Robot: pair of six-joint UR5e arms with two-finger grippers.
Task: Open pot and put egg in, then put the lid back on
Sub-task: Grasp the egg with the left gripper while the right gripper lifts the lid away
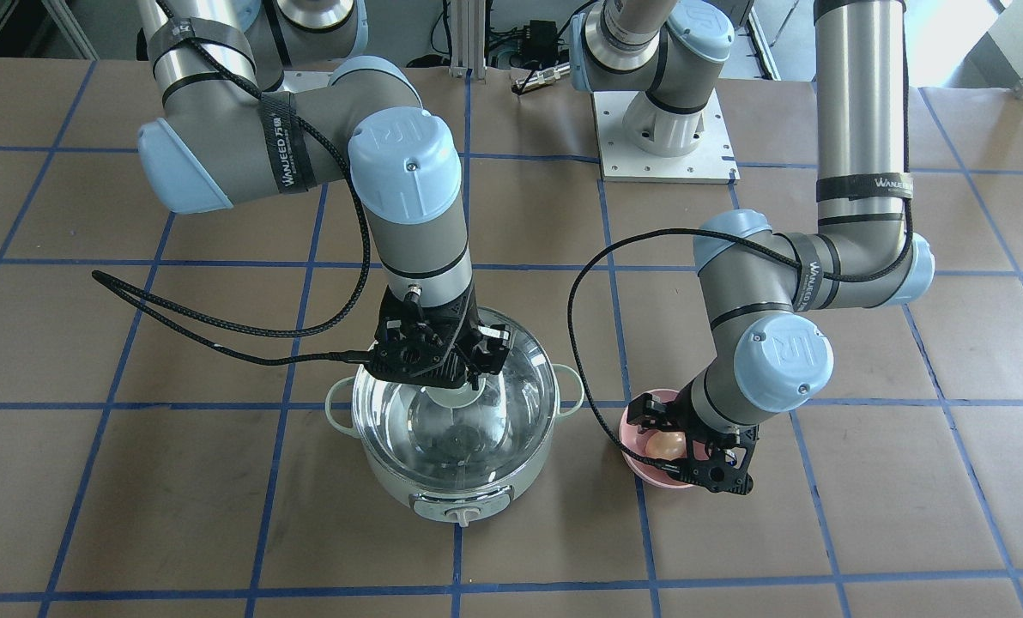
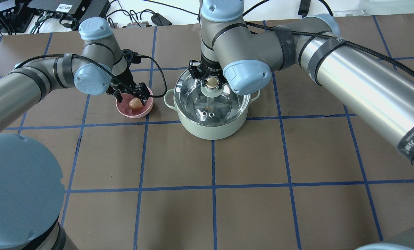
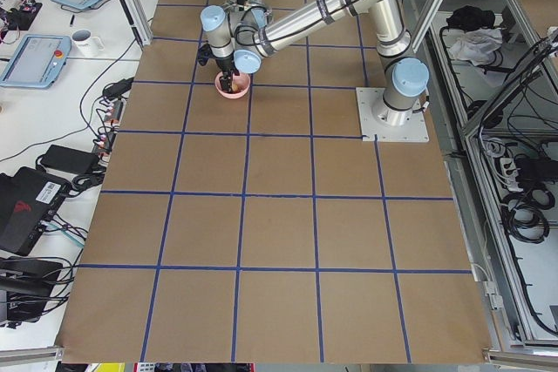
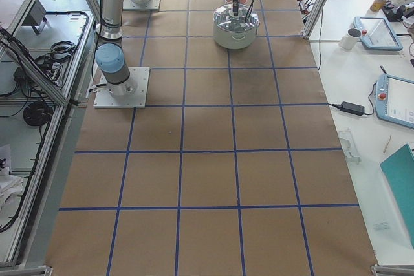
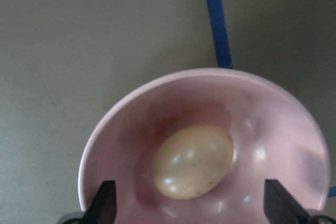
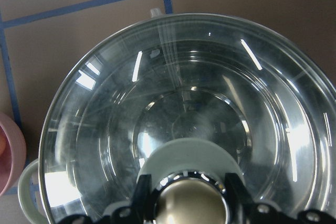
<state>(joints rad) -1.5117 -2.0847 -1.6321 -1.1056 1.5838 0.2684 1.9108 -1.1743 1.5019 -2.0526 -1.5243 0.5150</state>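
**Inspector:** Front-facing view, please.

**Assessor:** The round mint-green electric pot [image 1: 391, 470], with its dial [image 1: 463, 513] at six o'clock, carries the clear glass dome lid [image 1: 516, 378]. The lid is seated and not yet lifted. The right gripper [image 1: 456, 384] sits over the lid's centre. At the pot's three o'clock, a small glossy pink bowl [image 1: 649, 475] holds the tan oval egg [image 1: 668, 444]. The left gripper [image 1: 685, 446] hangs over it.

**Inspector:** Overhead?

**Assessor:** The round beige knob [image 2: 212, 82] lies between the right jaws. The bowl is at the pot's nine o'clock, just beside it and apart.

**Inspector:** Side views?

**Assessor:** Too small to add anything.

**Inspector:** Wrist cameras?

**Assessor:** On the left, the jaws are spread wide at four and eight o'clock of the egg, clear of it and holding nothing. The egg is smooth and shiny and would likely roll in the curved bowl. On the right, the fingers [image 6: 143, 195] stand close against the knob. I cannot tell whether they are clamped.

**Inspector:** Recommendation?

**Assessor:** Grip the knob squarely and lift straight up. The glass looks slick and heavy, and a tilted metal rim may catch the steel wall.
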